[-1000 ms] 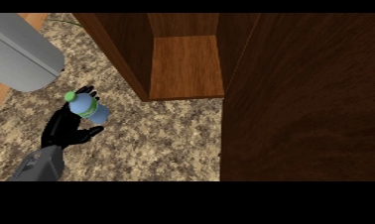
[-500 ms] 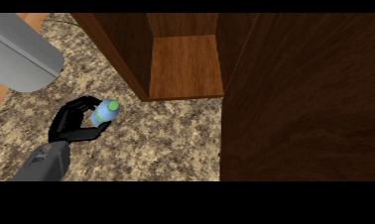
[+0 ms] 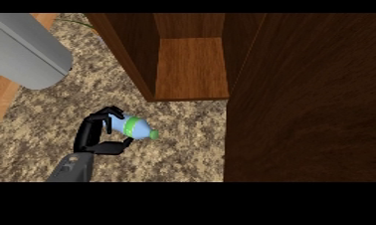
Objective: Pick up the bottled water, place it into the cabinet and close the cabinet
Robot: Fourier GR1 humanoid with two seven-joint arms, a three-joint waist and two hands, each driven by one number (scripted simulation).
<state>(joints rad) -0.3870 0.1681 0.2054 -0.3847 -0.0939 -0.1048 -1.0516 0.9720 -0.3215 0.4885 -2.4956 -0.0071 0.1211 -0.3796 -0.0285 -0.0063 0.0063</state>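
The bottled water point(image 3: 134, 127) is pale blue with a green band and green cap. It lies tilted, cap pointing right, in my left hand point(image 3: 95, 134), whose fingers and thumb curl round its base. Hand and bottle are over the speckled counter point(image 3: 183, 139), just in front of and left of the cabinet's opening. The wooden cabinet point(image 3: 191, 67) stands open, and its lit inner floor shows nothing on it. Its dark door point(image 3: 301, 104) swings out toward me on the right. My right hand shows nowhere in the head view.
A large grey rounded body point(image 3: 33, 52) fills the upper left, above the counter. The cabinet's left side wall point(image 3: 129, 55) stands between it and the opening. The open door blocks the whole right side.
My left hand has carried the bottle to the right and nearer to me, toward the cabinet's front. The bottle has tipped from cap-up to cap pointing right.
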